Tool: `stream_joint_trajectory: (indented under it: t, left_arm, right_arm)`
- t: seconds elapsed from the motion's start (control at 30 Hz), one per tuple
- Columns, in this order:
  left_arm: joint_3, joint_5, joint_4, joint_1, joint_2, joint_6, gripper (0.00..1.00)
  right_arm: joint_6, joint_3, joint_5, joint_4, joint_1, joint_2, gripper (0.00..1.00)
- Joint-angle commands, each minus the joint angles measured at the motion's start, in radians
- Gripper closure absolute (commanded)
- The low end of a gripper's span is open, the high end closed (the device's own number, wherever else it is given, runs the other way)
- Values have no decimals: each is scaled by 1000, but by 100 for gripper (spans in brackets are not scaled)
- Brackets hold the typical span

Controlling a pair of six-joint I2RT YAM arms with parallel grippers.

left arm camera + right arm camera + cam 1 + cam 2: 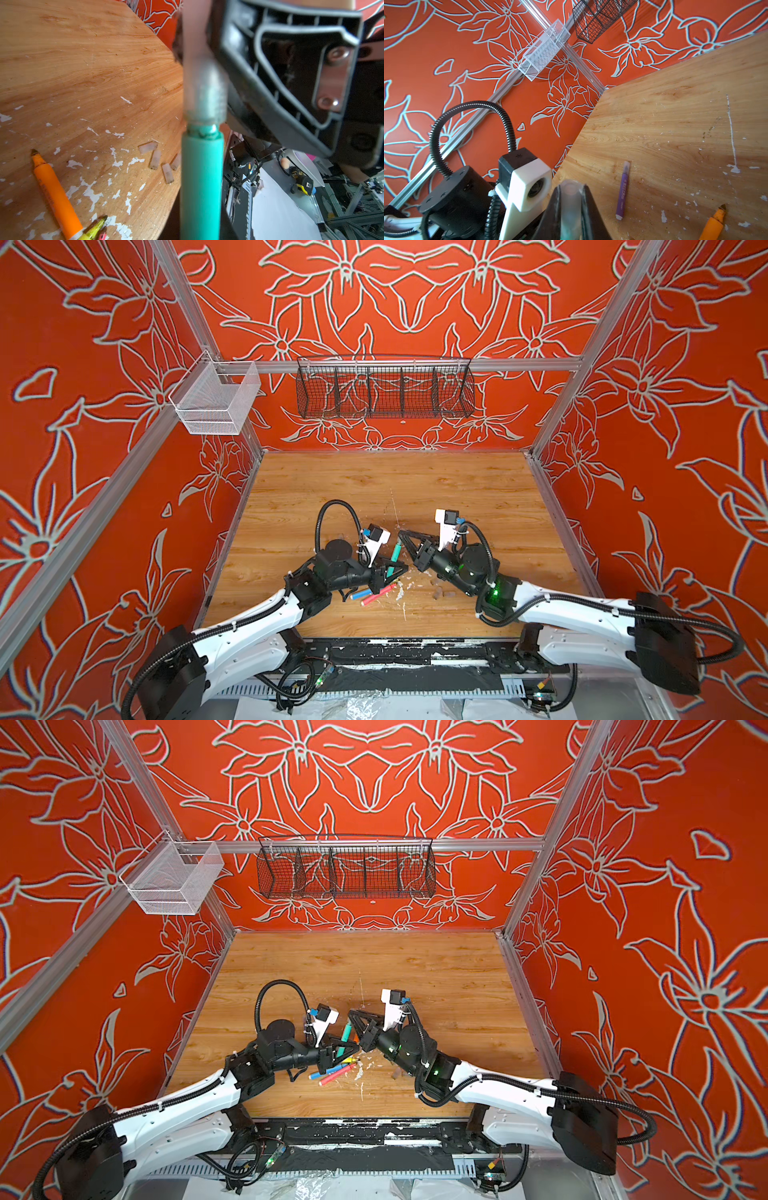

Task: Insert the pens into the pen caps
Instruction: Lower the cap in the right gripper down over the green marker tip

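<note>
Cap (204, 93): green pen (200, 176) tip inside | left end effector (392, 568) grips pen | right end effector (571, 199) grips cap

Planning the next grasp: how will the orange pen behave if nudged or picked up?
The orange pen looks round and smooth, lying flat on the table, so a sideways push would probably roll it. It appears stiff plastic, slim, likely light. Uncapped, it could smear whatever it touches.

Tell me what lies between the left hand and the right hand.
The green pen bridges them in both top views: left hand shut on its barrel, right hand shut on the clear cap over its tip.
</note>
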Motion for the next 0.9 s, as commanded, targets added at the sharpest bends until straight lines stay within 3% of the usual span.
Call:
stream_joint_trajectory:
  t: [0.0,0.1,0.3,0.53,0.7,0.87]
  left_arm:
    - [8,55,145,22,-24,-29,100]
    - [-1,67,167,32,-27,-42,100]
    - [-31,109,237,54,-40,-71,100]
    - [-34,62,195,54,-70,-42,100]
    - [-32,39,159,54,-92,-16,100]
    - [-24,18,128,54,-98,7,100]
  right_arm:
    - [-36,-37,-114,41,29,3,100]
    - [-56,-36,-142,72,49,13,100]
    - [-86,-33,-92,57,90,19,99]
    - [-95,-55,13,-36,90,-81,66]
    - [-126,-19,116,-226,90,-206,40]
    - [-174,67,148,-338,89,-273,34]
